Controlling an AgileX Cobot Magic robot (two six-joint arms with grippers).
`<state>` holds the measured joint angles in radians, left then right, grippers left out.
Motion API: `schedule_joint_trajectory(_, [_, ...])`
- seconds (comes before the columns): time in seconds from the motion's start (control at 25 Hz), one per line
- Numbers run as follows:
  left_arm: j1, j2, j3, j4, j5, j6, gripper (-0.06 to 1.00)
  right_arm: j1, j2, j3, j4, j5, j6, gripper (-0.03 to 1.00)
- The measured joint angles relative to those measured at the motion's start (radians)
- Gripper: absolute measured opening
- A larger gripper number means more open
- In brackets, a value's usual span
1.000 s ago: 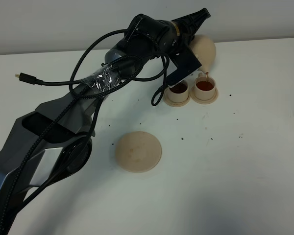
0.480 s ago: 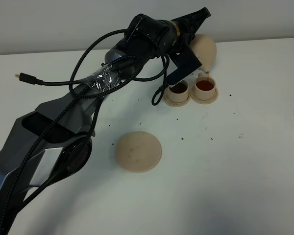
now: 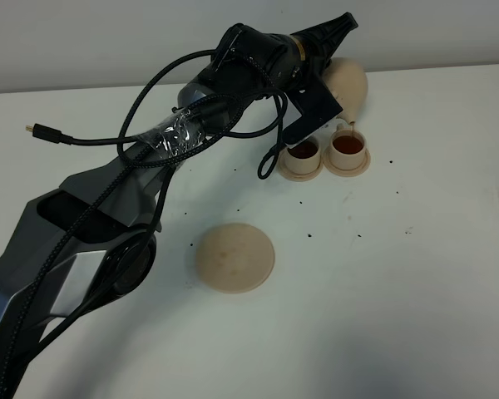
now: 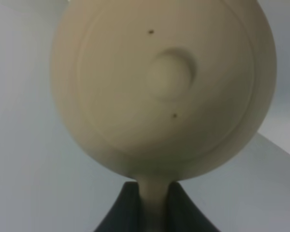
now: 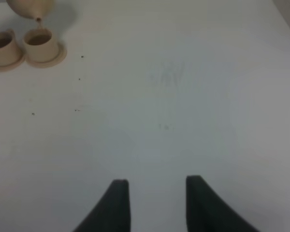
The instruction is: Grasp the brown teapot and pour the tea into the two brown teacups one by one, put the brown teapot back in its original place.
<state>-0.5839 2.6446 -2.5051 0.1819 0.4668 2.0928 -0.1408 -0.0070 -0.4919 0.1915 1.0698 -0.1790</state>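
Left end effector (image 4: 147, 205) is clamping the brown teapot (image 3: 348, 86) by its handle, tipped over the right-hand teacup (image 3: 348, 146). Both cups are looking full, so overflow onto the worktop (image 3: 416, 266) is likely if tilt is held. Right end effector (image 5: 157, 203) is gaping, empty.

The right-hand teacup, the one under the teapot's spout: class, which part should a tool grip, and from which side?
Grip the right-hand teacup by its rim, one finger inside the wall and one outside, coming straight down. It stands upright and full on its saucer, so keep it level. The other teacup crowds one side and the tilted teapot hangs over it, so wait until that clears.
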Motion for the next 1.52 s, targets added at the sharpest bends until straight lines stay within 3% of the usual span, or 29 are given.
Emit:
schedule_joint_trajectory(0.72, [0.0,0.0,0.0,-0.03,0.042,-0.012,0.15,0.0,0.0,0.0,0.0,0.0,0.0,0.31])
schedule_joint_trajectory(1.2, [0.005,0.0,0.0,-0.031,0.069,-0.085,0.15,0.0,0.0,0.0,0.0,0.0,0.0,0.31])
schedule_joint_trajectory(1.52, [0.022,-0.022,0.0,-0.031,0.078,-0.216,0.15,0.0,0.0,0.0,0.0,0.0,0.0,0.31])
